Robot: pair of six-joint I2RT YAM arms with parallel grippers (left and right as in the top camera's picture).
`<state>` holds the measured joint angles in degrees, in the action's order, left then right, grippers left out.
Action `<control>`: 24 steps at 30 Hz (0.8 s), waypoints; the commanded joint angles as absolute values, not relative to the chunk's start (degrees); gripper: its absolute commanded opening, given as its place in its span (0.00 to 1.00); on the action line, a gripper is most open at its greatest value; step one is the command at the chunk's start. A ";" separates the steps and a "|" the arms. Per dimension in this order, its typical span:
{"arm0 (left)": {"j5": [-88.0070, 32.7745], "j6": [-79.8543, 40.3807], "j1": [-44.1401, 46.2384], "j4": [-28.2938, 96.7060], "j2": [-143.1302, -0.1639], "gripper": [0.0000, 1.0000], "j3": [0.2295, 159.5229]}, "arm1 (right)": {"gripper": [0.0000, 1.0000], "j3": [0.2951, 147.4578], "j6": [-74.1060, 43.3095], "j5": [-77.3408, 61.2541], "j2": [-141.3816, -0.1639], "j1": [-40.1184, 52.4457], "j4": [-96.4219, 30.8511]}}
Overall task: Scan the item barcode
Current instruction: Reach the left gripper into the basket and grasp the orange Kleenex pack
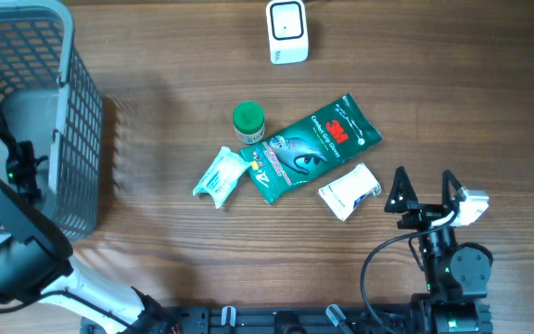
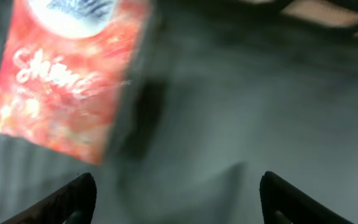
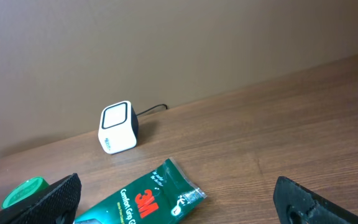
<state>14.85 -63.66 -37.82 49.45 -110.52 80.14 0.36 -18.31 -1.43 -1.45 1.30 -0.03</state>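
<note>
Lying on the grey floor of the basket [image 1: 72, 139], the red packet [image 2: 67, 74] showed blurred in the left wrist view, up and to the left of the left fingers [image 2: 73, 199]. Those fingers were spread wide, with nothing between them and clear of the packet. Whether a barcode faced up on it could not be told.

The scanner [image 1: 287, 31] stood at the far edge of the tabletop [image 1: 452, 83], well apart from the basket. The right fingers [image 1: 400, 190] were also spread, empty, just beside a white box [image 1: 350, 190]. A green pouch [image 1: 309, 147] lay near the middle. A green-capped jar [image 1: 247, 121] touched its upper left end, and a white and teal packet [image 1: 219, 176] lay at its lower left.
</note>
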 commanded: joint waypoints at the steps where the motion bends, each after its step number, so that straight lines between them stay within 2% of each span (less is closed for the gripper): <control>1: 13.93 -60.14 -38.15 51.35 -107.55 0.93 83.07 | 1.00 0.30 -18.20 -1.91 -1.39 1.10 0.14; 5: 14.15 -51.90 -38.15 51.94 -107.57 1.00 83.09 | 1.00 0.30 -18.20 -1.91 -1.39 1.10 0.14; 8: 17.39 -46.85 -38.22 52.47 -107.57 1.00 83.13 | 1.00 0.30 -18.22 -1.91 -1.39 1.10 0.14; 11: 22.39 -46.68 -38.74 54.02 -107.59 1.00 83.11 | 1.00 0.30 -18.20 -1.91 -1.39 1.10 0.14; 24: 22.92 -46.68 -45.45 51.55 -108.03 1.00 78.50 | 1.00 0.30 -18.22 -1.91 -1.39 1.10 0.14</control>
